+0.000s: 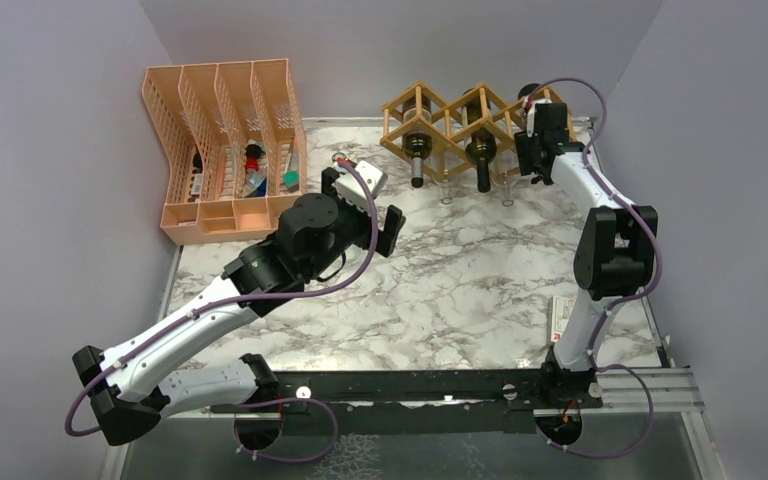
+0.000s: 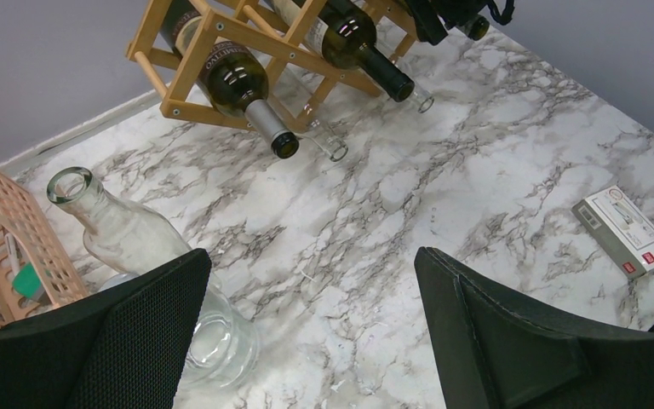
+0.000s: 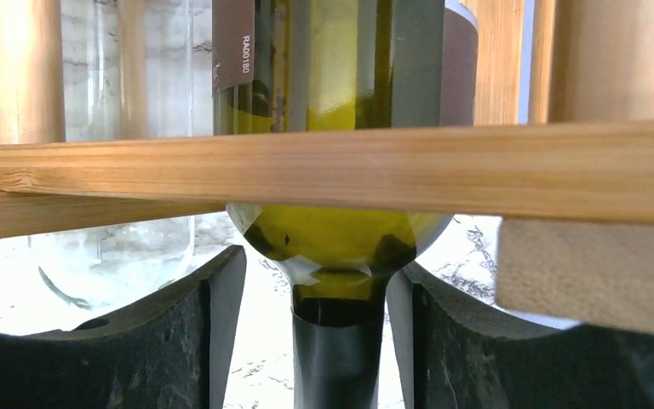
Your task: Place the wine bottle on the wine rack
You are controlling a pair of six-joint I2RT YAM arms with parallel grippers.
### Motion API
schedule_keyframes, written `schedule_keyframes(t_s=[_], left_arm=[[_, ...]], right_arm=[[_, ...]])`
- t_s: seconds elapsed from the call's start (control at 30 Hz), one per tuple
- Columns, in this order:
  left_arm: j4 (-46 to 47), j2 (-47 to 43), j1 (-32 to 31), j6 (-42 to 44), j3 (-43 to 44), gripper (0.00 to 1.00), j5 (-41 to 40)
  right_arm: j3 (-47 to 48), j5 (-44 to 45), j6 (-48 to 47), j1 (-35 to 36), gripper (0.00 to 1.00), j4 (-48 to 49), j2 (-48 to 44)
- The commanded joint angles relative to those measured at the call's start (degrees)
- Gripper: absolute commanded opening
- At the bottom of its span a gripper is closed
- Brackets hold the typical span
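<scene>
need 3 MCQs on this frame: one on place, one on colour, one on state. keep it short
1. Where does the rack stand?
A. at the near edge, by the arm bases
B. at the back of the table, right of the organizer
C. inside the organizer

2. What colour is the glass of the bottle between the fingers of the right gripper?
A. blue
B. red
C. green

3. The left gripper is:
A. open, holding nothing
B. shut on a bottle
C. shut on the rack

Key: B, the top view shows it at the back edge; C, yellow-green glass fills the right wrist view; A, its fingers stand wide apart over marble.
</scene>
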Motion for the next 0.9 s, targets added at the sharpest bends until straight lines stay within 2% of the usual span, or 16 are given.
schedule_keyframes(t_s=[0.0,0.33,0.53,0.7,0.87], left_arm=[[-0.3,0.3,-0.2,1.4,2.5,0.98,-0.8],[-0.3,0.2,-0.1,3.0,2.7,0.99,-5.3],[2.1,0.2,0.8,1.9,1.4,0.99,-6.0],[3.7,0.1,2.2,1.1,1.6,0.99,-5.8],[4.1,-0.5,3.1,1.0,3.3,0.99,-8.6]], right_arm=[[0.8,-1.7,1.2,0.1,0.65,0.9,-3.6],[-1.8,-5.3,7.6,0.1,0.69,-8.6,-15.4],[0.5,-15.6,18.0,0.2,0.68,-15.4,-20.6],[-4.6,-31.0,22.5,1.0,0.65,-12.6,-26.1],[-9.7,-32.2,22.3,8.8,0.65,-8.0,-31.2]])
